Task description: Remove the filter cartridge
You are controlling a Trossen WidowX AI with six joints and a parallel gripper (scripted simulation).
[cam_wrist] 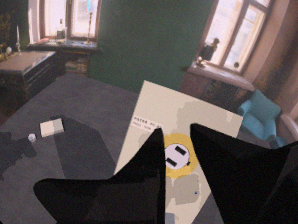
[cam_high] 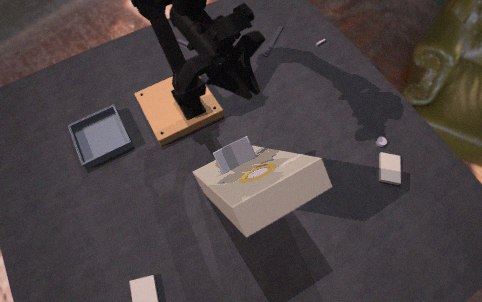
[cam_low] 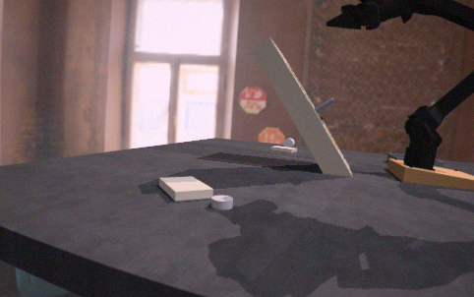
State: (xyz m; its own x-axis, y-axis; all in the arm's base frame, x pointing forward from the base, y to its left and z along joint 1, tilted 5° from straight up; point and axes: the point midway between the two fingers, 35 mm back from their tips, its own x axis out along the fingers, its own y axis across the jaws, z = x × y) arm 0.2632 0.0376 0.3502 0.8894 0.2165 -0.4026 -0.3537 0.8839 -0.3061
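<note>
The filter cartridge [cam_high: 258, 173] [cam_wrist: 176, 157] is a pale disc with two dark slots, inside a yellow ring on the sloping face of the beige service panel [cam_high: 290, 200] [cam_low: 295, 98] [cam_wrist: 154, 102]. It looks flush. My gripper [cam_high: 254, 95] [cam_low: 328, 24] [cam_wrist: 176, 132] is empty and slightly open, with a narrow gap between its pointed fingers. It hangs in the air above and in front of the panel, clear of it. In the wrist view the cartridge shows between and beyond the fingers. The blue-grey tray [cam_high: 109, 156] stands beside the robot's base; its visible floor is bare.
A grey plate [cam_high: 235, 155] [cam_low: 325, 105] [cam_wrist: 170, 219] juts from the panel below the cartridge. A white block [cam_high: 390, 168] [cam_low: 186, 189] [cam_wrist: 52, 127] and a small round piece [cam_high: 381, 141] [cam_low: 221, 202] [cam_wrist: 32, 137] lie beyond the panel's side. Another block [cam_high: 144, 289] lies behind it.
</note>
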